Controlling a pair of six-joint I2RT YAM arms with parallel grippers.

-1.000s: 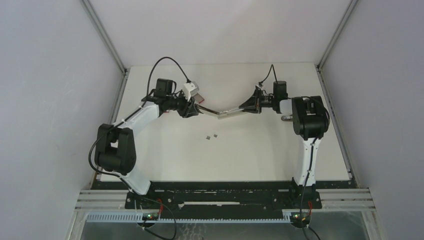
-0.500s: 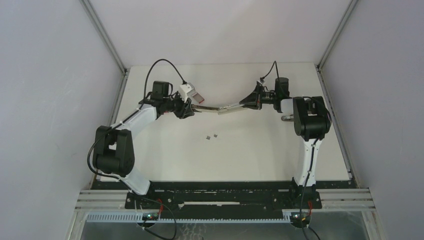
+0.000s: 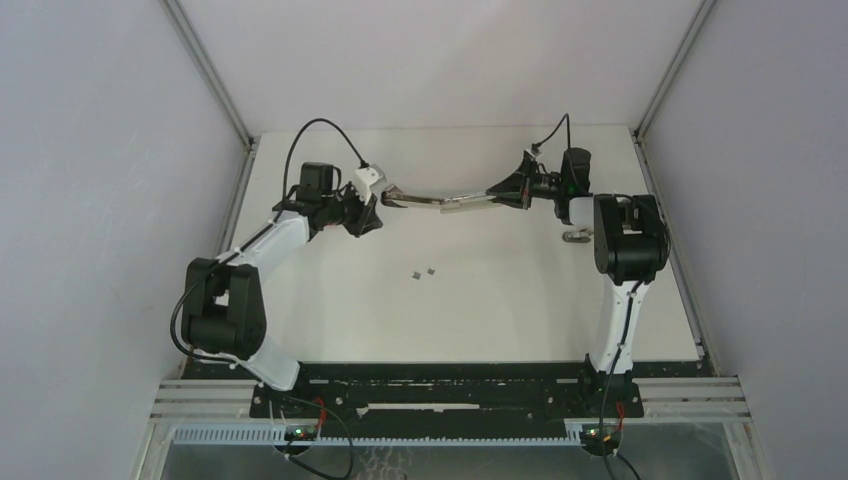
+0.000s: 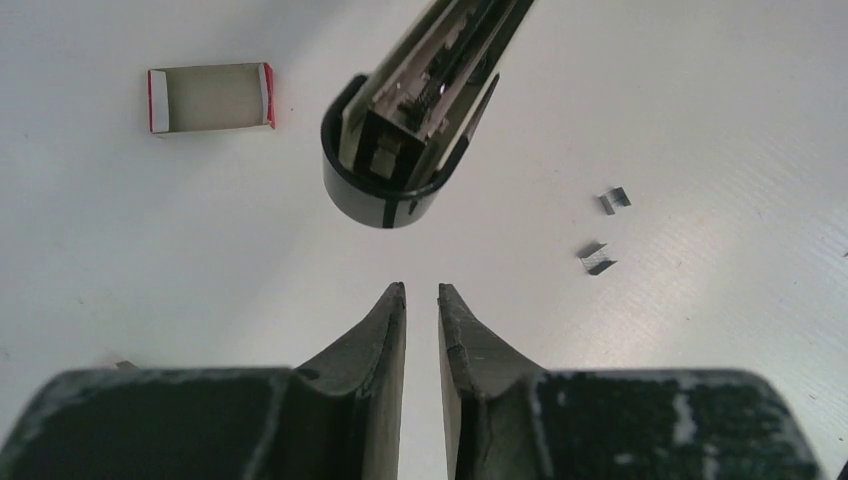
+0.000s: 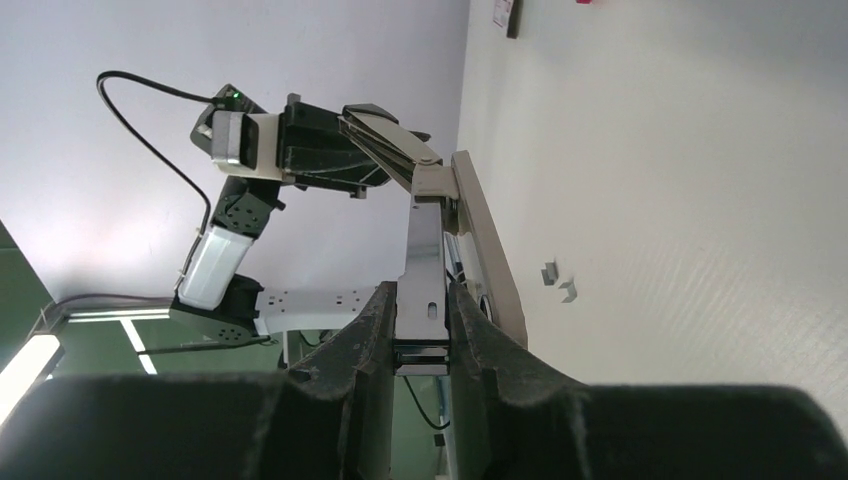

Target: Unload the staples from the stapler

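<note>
Above the far half of the counter, the stapler is suspended between the two arms, opened so that its inner channel is exposed. The right gripper is clenched on the metal rail of the stapler. The left gripper is closed on nothing; its fingers are set just short of the stapler's black rounded end. Two short strips of staples are seen lying on the counter, near each other. A small open red-and-white box is seen well apart from them.
</note>
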